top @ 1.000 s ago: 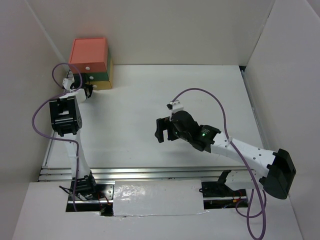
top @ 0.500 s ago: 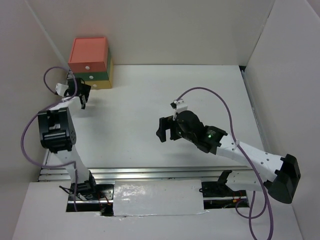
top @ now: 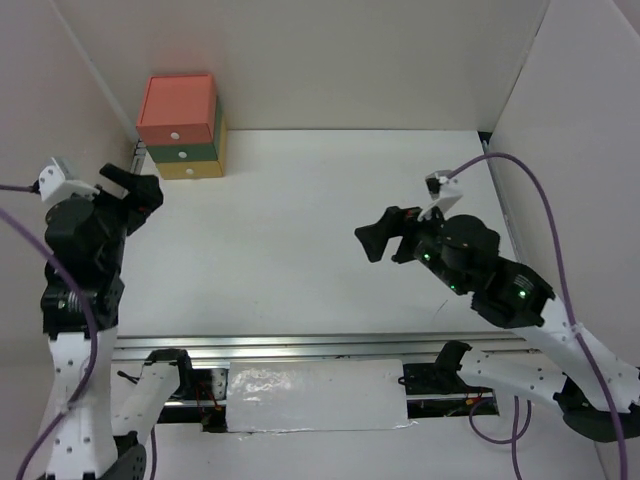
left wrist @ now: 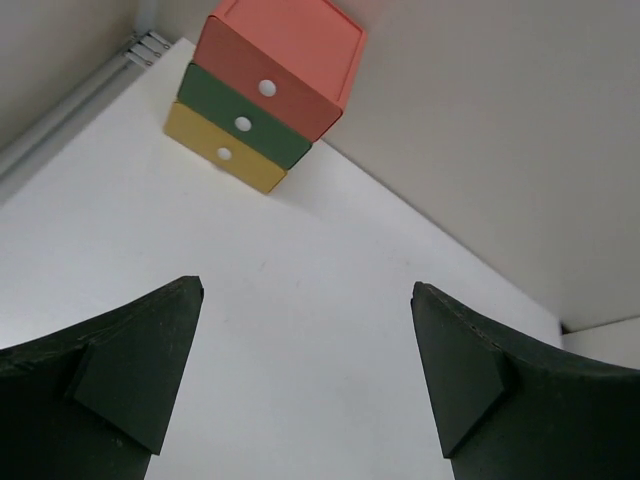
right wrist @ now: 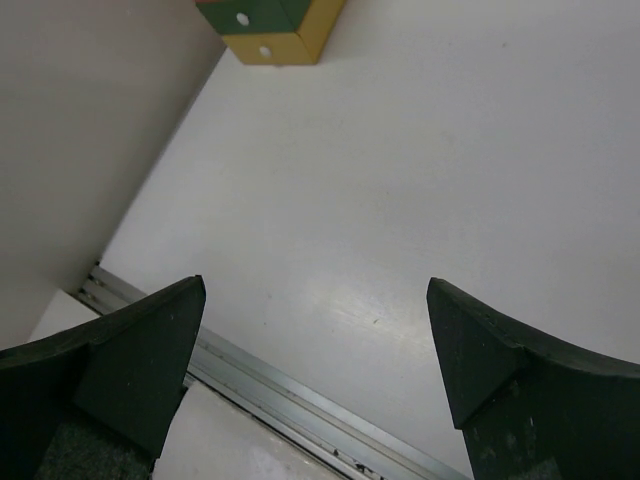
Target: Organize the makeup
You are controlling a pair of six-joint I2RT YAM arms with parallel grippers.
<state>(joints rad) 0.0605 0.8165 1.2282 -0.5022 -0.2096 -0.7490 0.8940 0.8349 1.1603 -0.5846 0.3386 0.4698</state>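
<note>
No makeup shows in any view; it is hidden or out of sight. My left gripper (top: 135,190) hangs open and empty above the table's left side, a little in front of the stacked drawer box (top: 180,125). In the left wrist view the left gripper (left wrist: 307,290) frames bare white table, with the drawer box (left wrist: 265,90) farther off, its coral, green and yellow drawers all shut. My right gripper (top: 385,232) is open and empty, raised over the right half of the table. Between the right gripper's (right wrist: 315,285) fingers lie bare tabletop and part of the near metal rail.
White walls close in the table at the back, left and right. A metal rail (right wrist: 300,400) runs along the table's near edge. The drawer box (right wrist: 270,25) sits in the far left corner. Purple cables loop off both arms.
My left gripper has let go at the drawer box front, opened wide, and drawn back and upward. My right arm has lifted and swung right, staying open.
</note>
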